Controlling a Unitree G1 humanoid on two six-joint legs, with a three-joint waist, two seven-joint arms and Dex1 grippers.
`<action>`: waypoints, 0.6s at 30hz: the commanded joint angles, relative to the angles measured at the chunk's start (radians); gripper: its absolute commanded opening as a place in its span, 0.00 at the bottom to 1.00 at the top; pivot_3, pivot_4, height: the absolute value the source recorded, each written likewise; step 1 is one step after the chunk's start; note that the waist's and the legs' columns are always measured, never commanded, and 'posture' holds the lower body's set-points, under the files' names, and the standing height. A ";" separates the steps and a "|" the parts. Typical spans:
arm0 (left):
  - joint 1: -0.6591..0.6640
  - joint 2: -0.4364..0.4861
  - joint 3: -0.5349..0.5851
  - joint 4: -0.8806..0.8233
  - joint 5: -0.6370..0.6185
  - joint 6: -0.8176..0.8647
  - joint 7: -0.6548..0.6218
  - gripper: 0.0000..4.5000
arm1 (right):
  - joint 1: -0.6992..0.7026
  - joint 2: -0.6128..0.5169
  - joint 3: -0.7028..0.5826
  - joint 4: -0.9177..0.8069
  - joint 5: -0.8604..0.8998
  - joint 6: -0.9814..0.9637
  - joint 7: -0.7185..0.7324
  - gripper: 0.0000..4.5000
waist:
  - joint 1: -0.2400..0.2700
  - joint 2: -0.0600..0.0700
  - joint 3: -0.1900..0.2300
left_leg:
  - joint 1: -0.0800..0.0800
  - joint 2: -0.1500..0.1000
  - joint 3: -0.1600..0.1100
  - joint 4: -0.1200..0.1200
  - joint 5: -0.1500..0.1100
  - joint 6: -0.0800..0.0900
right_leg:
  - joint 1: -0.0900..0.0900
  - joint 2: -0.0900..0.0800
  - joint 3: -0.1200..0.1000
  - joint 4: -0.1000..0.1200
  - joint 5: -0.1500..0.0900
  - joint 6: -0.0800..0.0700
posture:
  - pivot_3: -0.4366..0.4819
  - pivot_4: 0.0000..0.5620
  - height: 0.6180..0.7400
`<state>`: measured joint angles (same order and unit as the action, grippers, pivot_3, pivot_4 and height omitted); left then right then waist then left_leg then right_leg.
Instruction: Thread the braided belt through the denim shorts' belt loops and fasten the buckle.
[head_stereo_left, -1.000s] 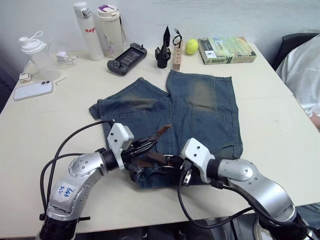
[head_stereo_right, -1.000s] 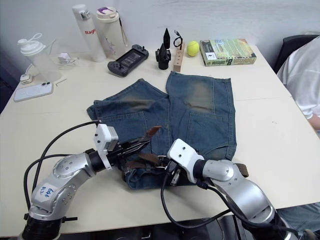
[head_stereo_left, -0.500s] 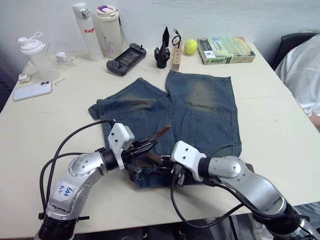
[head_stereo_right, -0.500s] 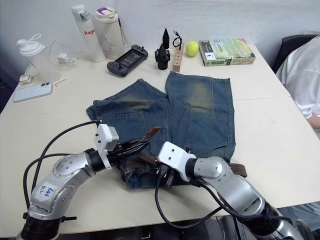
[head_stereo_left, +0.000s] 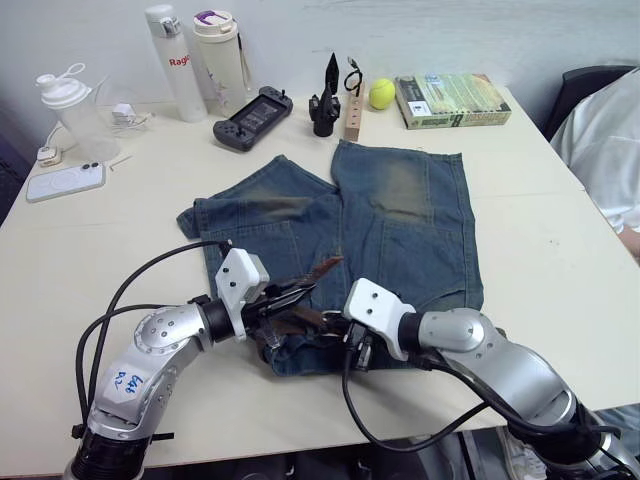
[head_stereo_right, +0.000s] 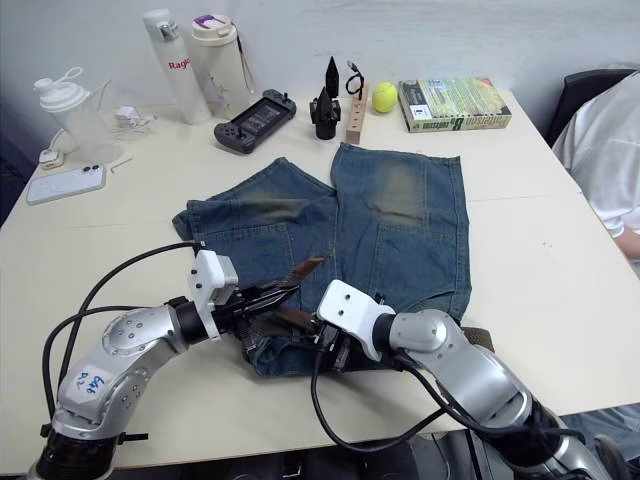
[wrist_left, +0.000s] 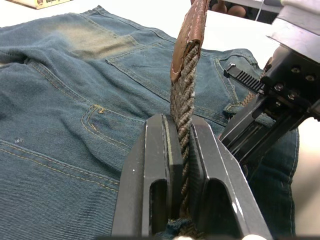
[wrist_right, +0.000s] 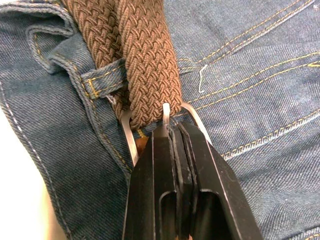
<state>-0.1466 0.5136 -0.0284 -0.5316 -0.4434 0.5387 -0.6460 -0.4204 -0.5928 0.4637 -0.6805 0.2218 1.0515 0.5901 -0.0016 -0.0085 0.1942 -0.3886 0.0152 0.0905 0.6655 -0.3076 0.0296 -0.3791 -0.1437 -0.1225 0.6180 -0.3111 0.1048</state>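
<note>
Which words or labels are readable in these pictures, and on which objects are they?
"Rag", red letters, cut off at the edge: on the white bottle.
Book: cover print too small to read.
Label on the left arm: blue handwriting, not legible.

Bare table (head_stereo_left: 560, 250) flanks the shorts (head_stereo_left: 400, 215) either side; bottles (head_stereo_left: 200, 60), controller (head_stereo_left: 252, 115) and book (head_stereo_left: 452, 98) crowd beyond

Silver arms, white wrist housings (boxy), black cables — black-fingered tools
</note>
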 joint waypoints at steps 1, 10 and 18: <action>-0.027 0.014 -0.006 -0.007 0.004 -0.038 -0.030 0.04 | -0.018 -0.017 0.073 0.043 0.026 0.113 0.031 0.01 | 0.000 0.000 0.000 | 0.000 0.000 0.000 0.000 0.000 0.000 | 0.000 0.000 0.000 0.000 0.000 0.000 | 0.48 0.27 0.81; -0.155 0.123 -0.015 0.106 -0.035 -0.076 -0.264 0.04 | -0.134 -0.052 0.235 0.150 0.037 0.203 0.105 0.01 | -0.003 -0.002 -0.003 | 0.002 0.000 0.000 -0.002 -0.001 -0.001 | 0.001 0.000 0.000 -0.001 -0.001 -0.001 | 0.48 0.27 0.81; -0.326 0.175 -0.069 0.307 -0.005 -0.135 -0.488 0.04 | -0.178 -0.030 0.345 0.206 -0.002 0.190 0.109 0.01 | -0.012 -0.008 -0.008 | 0.004 0.002 0.000 -0.002 0.000 -0.002 | 0.001 0.001 -0.001 0.001 -0.002 -0.003 | 0.48 0.27 0.81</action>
<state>-0.4173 0.6758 -0.0991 -0.2538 -0.4508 0.4515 -1.0681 -0.6608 -0.6211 0.6534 -0.6019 0.2207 1.1777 0.6892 -0.0134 -0.0169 0.1862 -0.3846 0.0179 0.0908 0.6636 -0.3080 0.0268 -0.3782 -0.1417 -0.1242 0.6190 -0.3129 0.1015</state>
